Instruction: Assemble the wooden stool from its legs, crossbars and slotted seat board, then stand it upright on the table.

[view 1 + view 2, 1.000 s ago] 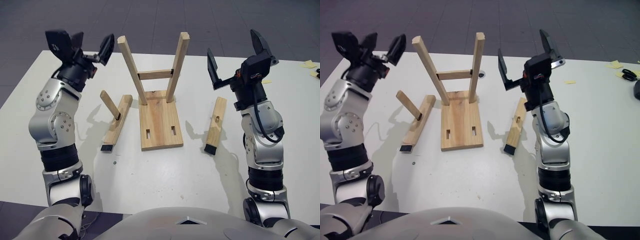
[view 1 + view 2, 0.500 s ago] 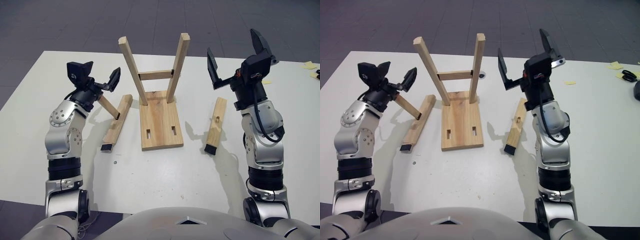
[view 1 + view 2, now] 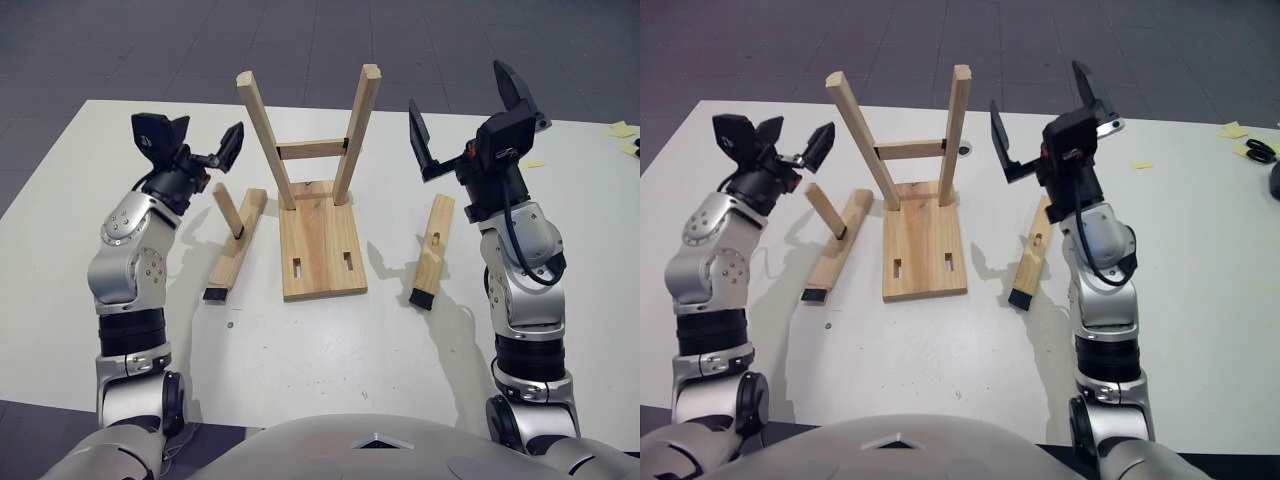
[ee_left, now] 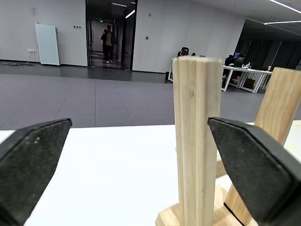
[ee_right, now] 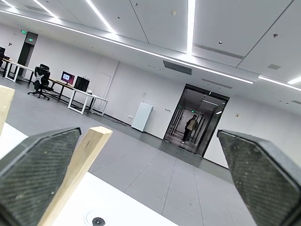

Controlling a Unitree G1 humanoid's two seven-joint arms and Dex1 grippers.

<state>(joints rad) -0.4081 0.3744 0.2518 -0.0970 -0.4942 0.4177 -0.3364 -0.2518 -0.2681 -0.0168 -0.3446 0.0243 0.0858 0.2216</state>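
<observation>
Wood peg on the left-side leg could tip if my open left gripper, upper left, closes off-centre; right gripper, upper right, open and empty.

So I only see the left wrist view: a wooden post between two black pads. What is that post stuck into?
Observer: The seat board, lying flat on the table.
Operator: Is the other arm holding anything?
Observer: No, the right gripper is raised, open and empty.
Operator: Any of the stool built yet?
Observer: Two upright legs joined by a crossbar stand in the seat board.
</observation>
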